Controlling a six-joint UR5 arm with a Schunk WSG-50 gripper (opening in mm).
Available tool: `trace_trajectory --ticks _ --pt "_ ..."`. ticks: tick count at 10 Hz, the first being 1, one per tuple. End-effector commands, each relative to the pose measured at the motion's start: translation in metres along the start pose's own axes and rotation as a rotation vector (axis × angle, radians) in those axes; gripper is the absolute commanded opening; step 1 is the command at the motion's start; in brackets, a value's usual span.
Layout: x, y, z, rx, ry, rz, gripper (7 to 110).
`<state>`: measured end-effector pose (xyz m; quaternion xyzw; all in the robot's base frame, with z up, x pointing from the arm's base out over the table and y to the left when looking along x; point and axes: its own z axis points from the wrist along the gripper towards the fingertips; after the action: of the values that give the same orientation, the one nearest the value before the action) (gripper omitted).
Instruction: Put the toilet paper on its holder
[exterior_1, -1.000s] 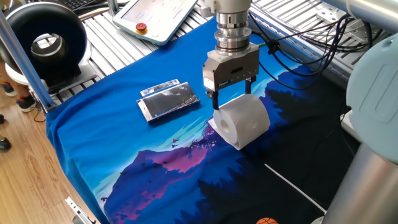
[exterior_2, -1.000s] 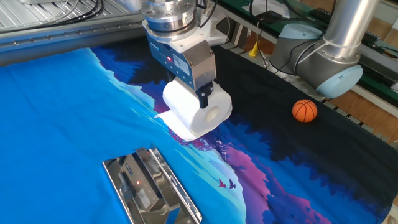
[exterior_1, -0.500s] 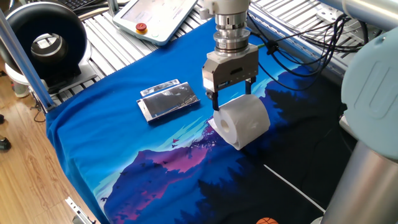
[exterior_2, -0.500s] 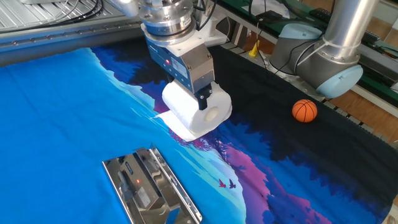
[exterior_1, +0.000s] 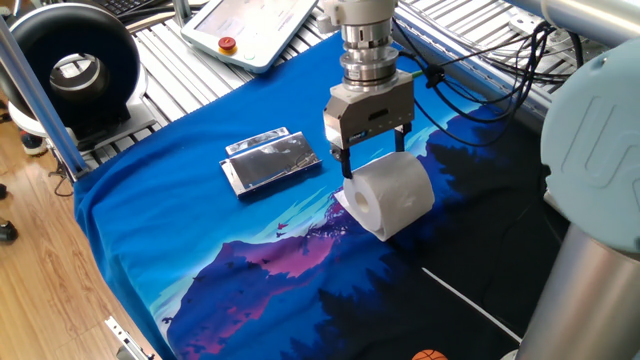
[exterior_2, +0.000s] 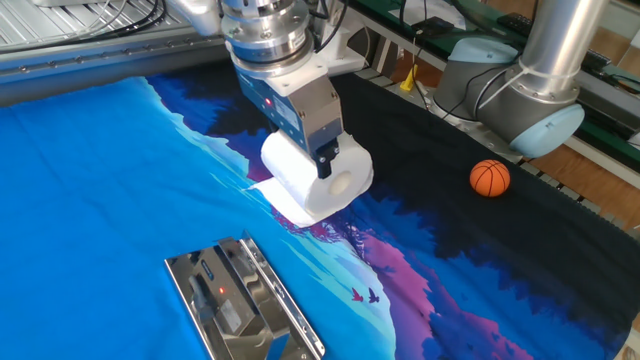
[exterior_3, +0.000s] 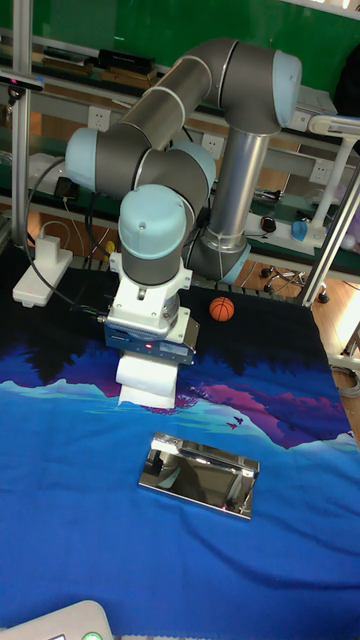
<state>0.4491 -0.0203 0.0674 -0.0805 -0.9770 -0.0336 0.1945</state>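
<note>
The toilet paper lies on its side on the blue cloth, a loose sheet trailing under it, its hollow end facing the front. My gripper hangs tilted over the roll, open, with one dark finger in front of the hollow end and the other behind the far end. The holder, a flat chrome rectangle, lies on the cloth to the left of the roll, apart from it. It also shows near the front edge. In the tall view the roll sits behind the holder.
A white pendant with a red button lies at the back left. A black round device stands at the left edge. A small basketball rests on the dark cloth to the right. Cables run behind the arm.
My gripper has stayed still over the roll. The roll and the holder have not moved.
</note>
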Motion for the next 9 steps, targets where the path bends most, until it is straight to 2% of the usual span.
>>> trace_trajectory --ticks 1,4,6,9 --pt "-0.002 0.003 0.001 0.01 0.003 0.01 110" --pt "0.0 0.002 -0.001 0.011 0.004 0.009 110" --pt "0.001 -0.01 -0.001 0.058 0.009 0.028 110" --pt "0.001 -0.006 -0.002 0.056 0.012 0.036 110"
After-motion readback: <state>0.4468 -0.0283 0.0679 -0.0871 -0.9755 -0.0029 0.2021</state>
